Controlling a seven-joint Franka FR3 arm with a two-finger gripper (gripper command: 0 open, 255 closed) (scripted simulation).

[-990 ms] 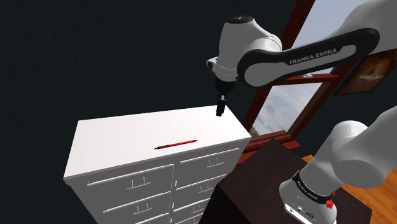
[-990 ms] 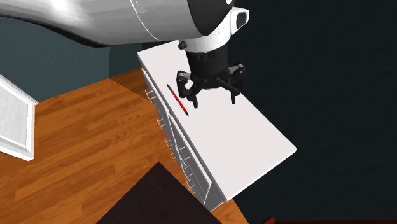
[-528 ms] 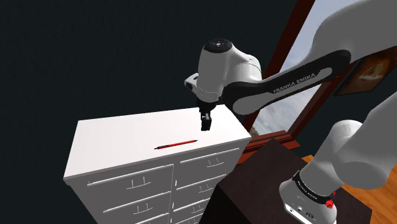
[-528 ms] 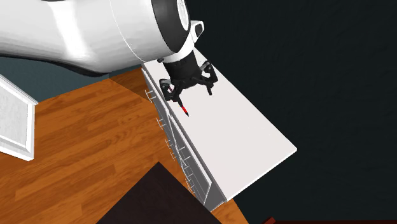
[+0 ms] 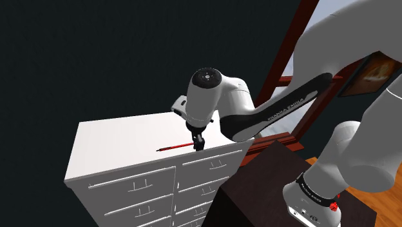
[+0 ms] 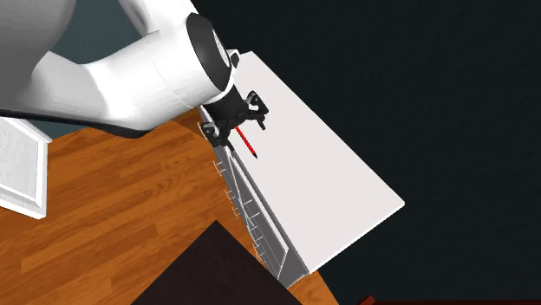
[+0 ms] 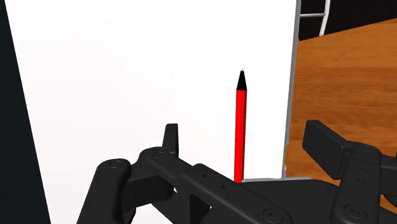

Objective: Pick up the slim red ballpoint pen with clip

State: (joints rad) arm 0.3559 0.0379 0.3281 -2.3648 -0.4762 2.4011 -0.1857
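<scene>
Approach step, no grasp yet. Pen (image 5: 175,147) lies flat on the dresser (image 5: 116,145) top, just inside the front edge and parallel to it, nearer the corner on the shoulder view's right. Gripper (image 5: 198,143) hangs low over the pen's end toward that corner, pointing down. In the wrist view the fingers (image 7: 170,137) are spread apart and grip nothing. The red shaft runs between them with its black tip away from the hand, and neither finger touches it. The closing axis crosses the shaft, so orientation looks right. Judgement: the hand sits over the end, not the middle, so slide along the shaft toward centre before descending, else the pen may pivot out. The outer finger looks to be past the front edge, over the floor (image 7: 343,76); nudge inward so both pads land on the top. The pen is thin and low: go down until the pads nearly touch the top, then close slowly. Writing: FRANKA EMIKA in white on the arm (image 5: 287,106)'s dark link; marks on the base ring are too small to read.
</scene>
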